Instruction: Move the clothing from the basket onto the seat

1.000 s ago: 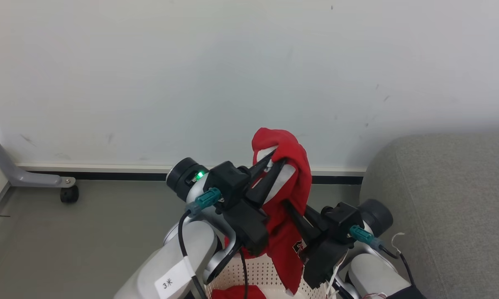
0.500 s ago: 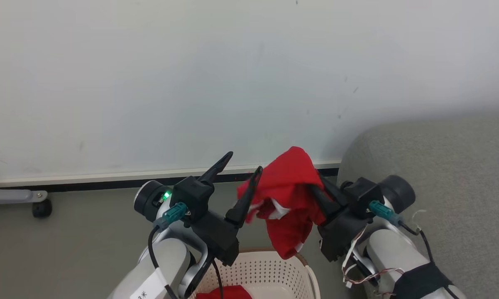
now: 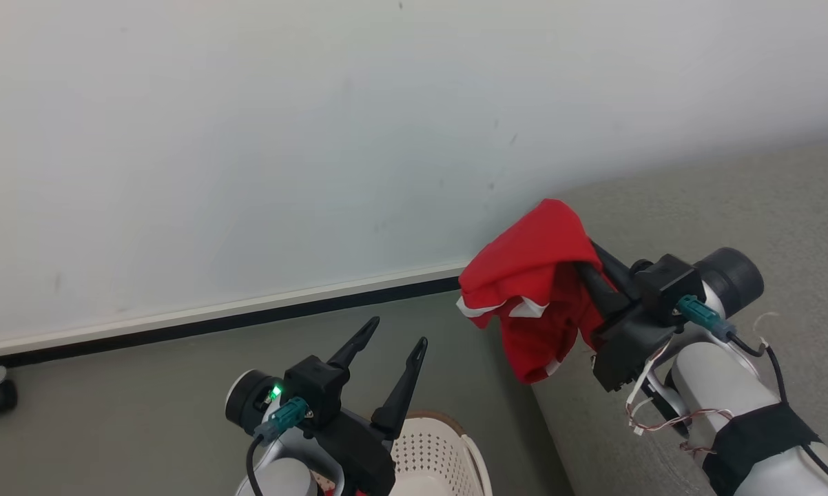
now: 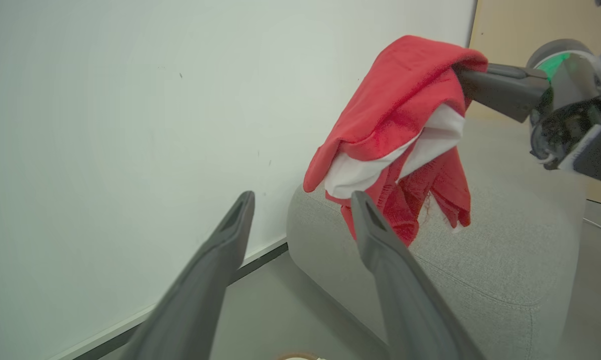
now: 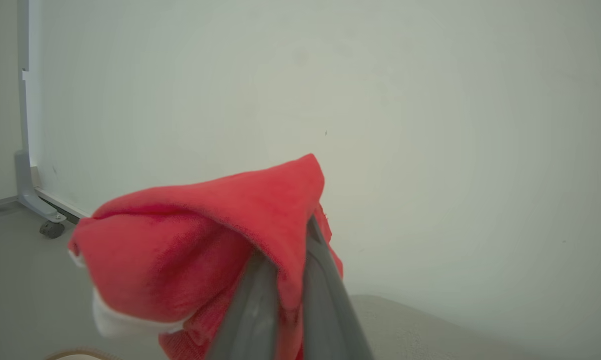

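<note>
at seat [image 3: 731, 207] edge, clothing [image 3: 528, 275] between right fingers [image 3: 603, 282]

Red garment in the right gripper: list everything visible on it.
The red garment is soft, knit-looking fabric, bunched and folded over itself, with white stripe trim along an edge and a white inner face visible in the left wrist view. It hangs limp in the air, draped over and pinched between the shut fingers of the right gripper, above the far corner of the grey sofa. Nothing else appears to touch it.
</note>
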{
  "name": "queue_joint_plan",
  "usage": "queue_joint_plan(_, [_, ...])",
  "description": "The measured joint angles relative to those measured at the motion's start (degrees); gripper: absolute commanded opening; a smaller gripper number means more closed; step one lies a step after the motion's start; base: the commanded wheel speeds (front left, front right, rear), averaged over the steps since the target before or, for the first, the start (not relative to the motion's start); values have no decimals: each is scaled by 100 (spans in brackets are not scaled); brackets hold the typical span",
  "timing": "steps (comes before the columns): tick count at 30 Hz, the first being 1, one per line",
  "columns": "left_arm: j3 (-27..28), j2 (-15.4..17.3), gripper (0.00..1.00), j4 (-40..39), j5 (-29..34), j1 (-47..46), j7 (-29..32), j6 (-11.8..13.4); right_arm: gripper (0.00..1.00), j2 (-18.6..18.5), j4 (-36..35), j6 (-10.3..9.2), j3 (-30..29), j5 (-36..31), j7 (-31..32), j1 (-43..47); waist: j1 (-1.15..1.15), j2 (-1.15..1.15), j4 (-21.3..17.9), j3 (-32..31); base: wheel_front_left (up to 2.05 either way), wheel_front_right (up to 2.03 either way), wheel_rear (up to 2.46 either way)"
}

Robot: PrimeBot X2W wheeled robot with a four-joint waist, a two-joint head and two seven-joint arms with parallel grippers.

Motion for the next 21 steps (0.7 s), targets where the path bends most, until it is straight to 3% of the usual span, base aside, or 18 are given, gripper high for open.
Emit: queue_joint_plan(21, [-292,-278,100,-18,-111,367,-74,-1,0,-822,-478,-8,-431,155,122,309,0,0,-1369,196,0,0,0])
